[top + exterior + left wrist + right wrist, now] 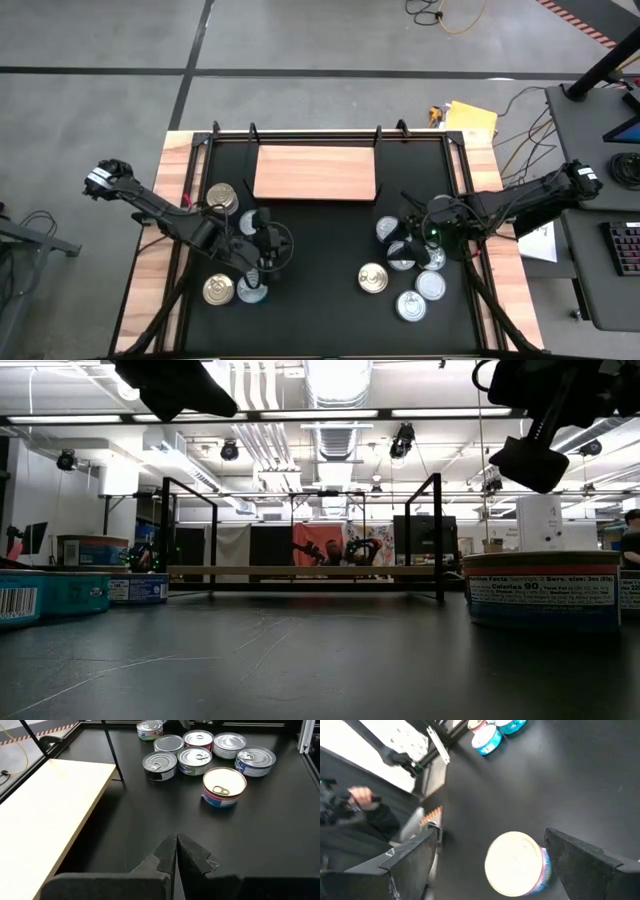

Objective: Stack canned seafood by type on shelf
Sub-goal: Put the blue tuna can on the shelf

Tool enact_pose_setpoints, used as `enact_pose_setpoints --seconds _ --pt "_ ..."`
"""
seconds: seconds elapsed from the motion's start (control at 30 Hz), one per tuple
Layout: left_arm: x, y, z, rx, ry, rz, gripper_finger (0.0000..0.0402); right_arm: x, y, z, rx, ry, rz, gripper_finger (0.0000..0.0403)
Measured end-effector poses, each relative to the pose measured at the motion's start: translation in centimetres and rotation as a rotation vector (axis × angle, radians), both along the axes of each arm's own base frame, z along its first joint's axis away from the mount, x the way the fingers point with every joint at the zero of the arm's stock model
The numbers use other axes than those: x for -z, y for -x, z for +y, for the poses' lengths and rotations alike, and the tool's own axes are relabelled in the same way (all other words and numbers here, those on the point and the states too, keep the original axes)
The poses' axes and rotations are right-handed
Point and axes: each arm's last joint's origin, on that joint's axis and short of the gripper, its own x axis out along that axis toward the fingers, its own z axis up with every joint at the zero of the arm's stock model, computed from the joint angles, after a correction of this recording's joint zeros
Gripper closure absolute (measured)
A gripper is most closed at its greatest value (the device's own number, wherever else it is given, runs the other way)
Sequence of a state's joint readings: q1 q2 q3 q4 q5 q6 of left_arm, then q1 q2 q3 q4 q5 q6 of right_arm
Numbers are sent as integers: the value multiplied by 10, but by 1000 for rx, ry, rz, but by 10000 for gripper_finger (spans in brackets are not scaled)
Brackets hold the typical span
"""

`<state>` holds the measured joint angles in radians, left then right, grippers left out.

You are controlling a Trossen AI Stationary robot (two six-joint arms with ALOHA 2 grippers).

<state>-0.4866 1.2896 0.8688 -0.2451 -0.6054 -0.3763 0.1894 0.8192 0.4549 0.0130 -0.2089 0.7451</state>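
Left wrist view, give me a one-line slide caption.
Shut left hand faces a cluster of silver-topped tins and one gold-topped can, with the bare wooden shelf alongside.

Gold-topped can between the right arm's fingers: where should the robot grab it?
By its short round side wall, from straight above. The gold-topped can stands flat, lid up, clear of neighbours, and the right end effector hangs open with one finger either side.

Your left gripper [176,851]: lower left of the high view, arm reaching in from the left edge, fingers pressed together. Your right gripper [490,865]: centre right, fingers spread wide.
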Motion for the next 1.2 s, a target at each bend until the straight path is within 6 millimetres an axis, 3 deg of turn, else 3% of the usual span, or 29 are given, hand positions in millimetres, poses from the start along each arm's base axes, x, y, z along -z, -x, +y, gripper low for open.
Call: enact_pose_setpoints --seconds 0.37,0.57,0.8,1.03,1.2 --pt "-1 0 1 -29 -47 -10 401 2 -1 -4 99 109 -9 44" --pt "0 0 1 -29 -48 -10 401 2 -1 -4 166 23 25 44" --pt "0 0 2 -30 -46 -10 401 0 -4 2 173 52 21 47" --pt "-1 0 2 -37 -38 -19 401 -15 -28 12 108 167 96 101" --pt "-2 -1 2 -43 -44 -24 401 -17 -37 11 172 352 409 159"
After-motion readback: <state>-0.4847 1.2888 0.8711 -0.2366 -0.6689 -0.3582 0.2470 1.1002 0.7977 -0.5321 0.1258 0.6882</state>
